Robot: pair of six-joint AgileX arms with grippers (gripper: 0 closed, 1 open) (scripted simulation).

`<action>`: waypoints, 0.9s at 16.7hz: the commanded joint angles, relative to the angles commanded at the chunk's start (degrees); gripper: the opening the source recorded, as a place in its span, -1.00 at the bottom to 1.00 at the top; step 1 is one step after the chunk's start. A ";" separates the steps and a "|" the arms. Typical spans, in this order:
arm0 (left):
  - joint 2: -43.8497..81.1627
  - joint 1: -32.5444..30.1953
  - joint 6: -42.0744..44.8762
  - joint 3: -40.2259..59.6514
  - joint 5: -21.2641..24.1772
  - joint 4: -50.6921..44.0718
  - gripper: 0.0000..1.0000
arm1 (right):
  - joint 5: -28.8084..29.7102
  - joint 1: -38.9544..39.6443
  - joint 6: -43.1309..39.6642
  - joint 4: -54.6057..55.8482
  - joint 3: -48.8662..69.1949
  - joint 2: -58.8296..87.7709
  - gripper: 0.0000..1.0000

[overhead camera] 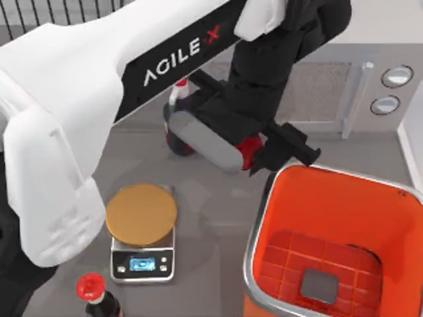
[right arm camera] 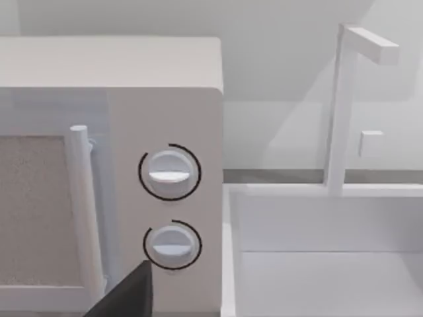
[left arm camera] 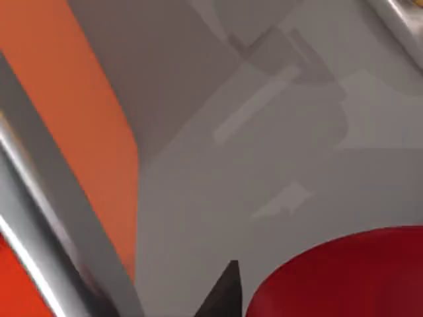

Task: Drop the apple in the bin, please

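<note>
- Left gripper [overhead camera: 264, 155] sits just above centre of the top view, reaching from the upper left, its black fingers pinching a red object, apparently the apple [overhead camera: 250, 150], just outside the bin's upper-left corner.
- Its wrist view carries the same dark red round mass [left arm camera: 344, 277] in the lower right, a black fingertip [left arm camera: 225, 290] beside it, and the bin's orange wall [left arm camera: 86, 119] and silver rim [left arm camera: 39, 218] along the left side.
- Orange-red bin [overhead camera: 264, 218] fills the lower right of the top view; its gridded floor with a grey square is bare.
- Risk, as I judge it: the apple looks short of the rim, so letting go now would drop it on the table beside the bin or bounce it off the rim. A low carry could also knock the wall.
- Nearby: a scale [overhead camera: 141, 254] with a tan disc, a red-capped bottle [overhead camera: 92, 294] lower left, a microwave [overhead camera: 370, 86] upper right.
- Right gripper is parked facing the microwave dials [right arm camera: 169, 173]; whether its fingers are spread or closed I cannot tell.
</note>
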 joint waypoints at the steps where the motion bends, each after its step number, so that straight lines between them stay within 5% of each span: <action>1: 0.80 -3.56 5.12 1.70 -0.10 -0.49 -1.00 | 0.00 0.00 0.00 0.00 0.00 0.00 1.00; 7: 3.72 -19.03 26.31 9.09 -1.26 -2.25 -1.00 | 0.00 0.00 0.00 0.00 0.00 0.00 1.00; 15: 3.67 -20.86 28.99 9.75 -1.84 -2.38 -1.00 | 0.00 0.00 0.00 0.00 0.00 0.00 1.00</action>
